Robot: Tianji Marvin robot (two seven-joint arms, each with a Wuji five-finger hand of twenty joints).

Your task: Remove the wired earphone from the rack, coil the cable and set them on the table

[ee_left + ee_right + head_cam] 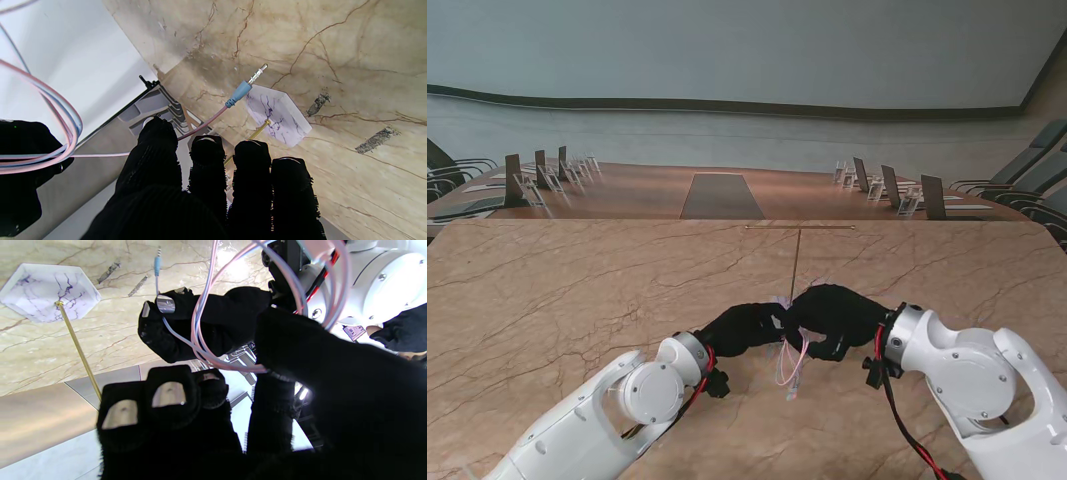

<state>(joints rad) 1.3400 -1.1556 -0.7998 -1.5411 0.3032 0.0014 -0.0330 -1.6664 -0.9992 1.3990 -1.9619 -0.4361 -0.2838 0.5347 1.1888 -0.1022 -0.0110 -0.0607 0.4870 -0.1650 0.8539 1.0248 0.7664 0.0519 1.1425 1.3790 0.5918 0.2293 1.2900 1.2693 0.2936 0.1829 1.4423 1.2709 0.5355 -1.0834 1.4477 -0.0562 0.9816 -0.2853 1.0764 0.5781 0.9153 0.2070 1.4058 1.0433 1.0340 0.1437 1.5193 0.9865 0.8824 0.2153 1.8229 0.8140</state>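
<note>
Both hands meet over the middle of the marble table (547, 300), closer to its near edge than its far one, just in front of the rack (797, 262), a thin brass T-post on a pale marble base (40, 293). The rack's bar looks bare; the earphone cable (791, 362) is off it and hangs between the two hands in several pink-and-blue loops, drooping toward the tabletop nearer to me.

The right hand (837, 318) has its fingers curled in, and in its wrist view the loops pass over its thumb and gather there, so I judge it clamped on the bundle. The left hand (742, 328) touches it from the left, its fingers (206, 156) drawn together side by side; a strand runs past the thumb, but I cannot tell whether it is actually pinched.

The blue jack plug (241, 93) dangles free beyond the left fingertips, near the base, with the tail of the cable running back into the loops. The loops hang lengthwise toward me, below the hands. The free tail is nearer the left hand, so winding it in falls to that side, I reckon, while the right keeps the coil.
</note>
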